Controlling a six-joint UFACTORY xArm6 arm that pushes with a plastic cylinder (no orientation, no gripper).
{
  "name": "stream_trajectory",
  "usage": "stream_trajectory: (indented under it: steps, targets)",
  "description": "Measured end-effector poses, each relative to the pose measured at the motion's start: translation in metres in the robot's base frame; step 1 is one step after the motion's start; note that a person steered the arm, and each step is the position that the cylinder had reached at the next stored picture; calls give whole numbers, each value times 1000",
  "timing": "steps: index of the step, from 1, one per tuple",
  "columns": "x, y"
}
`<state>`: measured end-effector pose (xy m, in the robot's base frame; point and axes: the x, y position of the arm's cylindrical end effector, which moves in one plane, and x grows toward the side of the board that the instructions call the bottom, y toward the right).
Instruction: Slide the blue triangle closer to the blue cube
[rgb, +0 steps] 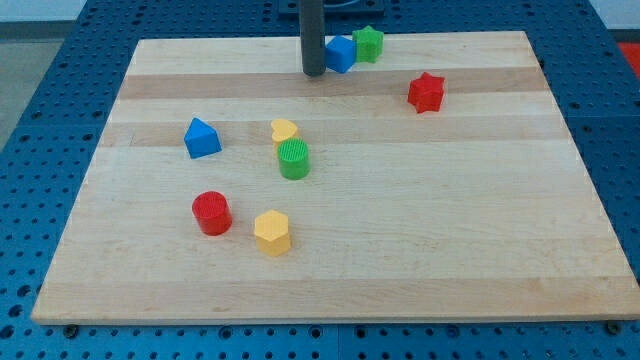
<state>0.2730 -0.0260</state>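
Note:
The blue triangle (202, 138) lies on the left part of the wooden board (420, 230). The blue cube (341, 54) sits near the view's top edge of the board, touching or almost touching a green star (368, 43) on its right. My tip (313, 72) rests on the board just left of the blue cube, very close to it. The tip is far to the upper right of the blue triangle.
A yellow heart (284, 130) and a green cylinder (294, 159) sit right of the blue triangle. A red cylinder (212, 213) and a yellow hexagon (272, 232) lie below it. A red star (426, 92) is at the upper right.

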Motion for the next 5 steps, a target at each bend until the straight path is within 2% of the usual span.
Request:
stream_trajectory:
  steps: [2, 3, 4, 5]
  targets:
    - [97, 42]
    - [143, 87]
    - [187, 86]
    - [202, 55]
